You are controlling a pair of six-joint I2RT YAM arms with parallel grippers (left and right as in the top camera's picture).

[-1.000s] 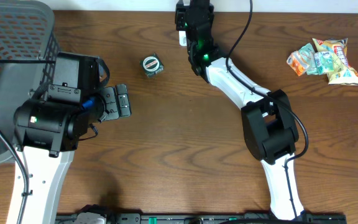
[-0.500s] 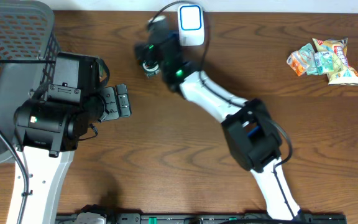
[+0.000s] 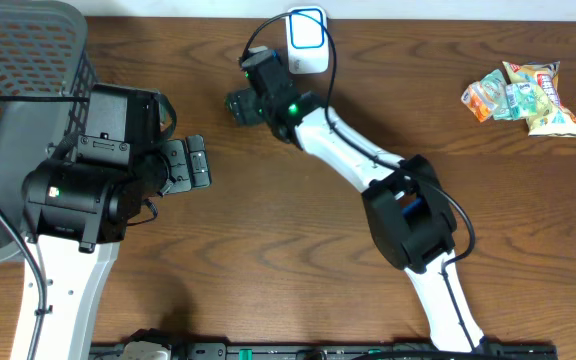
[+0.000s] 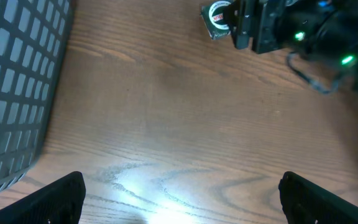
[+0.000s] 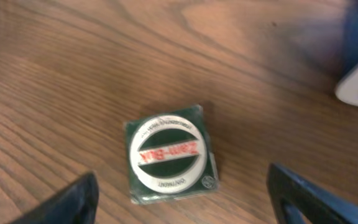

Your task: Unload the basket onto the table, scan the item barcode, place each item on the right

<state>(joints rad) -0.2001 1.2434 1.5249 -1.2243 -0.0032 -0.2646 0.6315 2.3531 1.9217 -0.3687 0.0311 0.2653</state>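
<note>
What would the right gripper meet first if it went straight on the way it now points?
Most likely the green Zam-Buk box, lying flat on the table ahead of the right gripper; depth is hard to judge.

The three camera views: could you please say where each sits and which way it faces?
Overhead: fixed above, looking straight down on the brown wooden table; both arms show.
Left wrist: on the left arm, looking down across the table toward the small green square box with a round white label; left claw fingertips at bottom corners.
Right wrist: on the right arm, looking down onto that box; right claw fingertips flank it.
Shared: both wrist views show the box.
</note>
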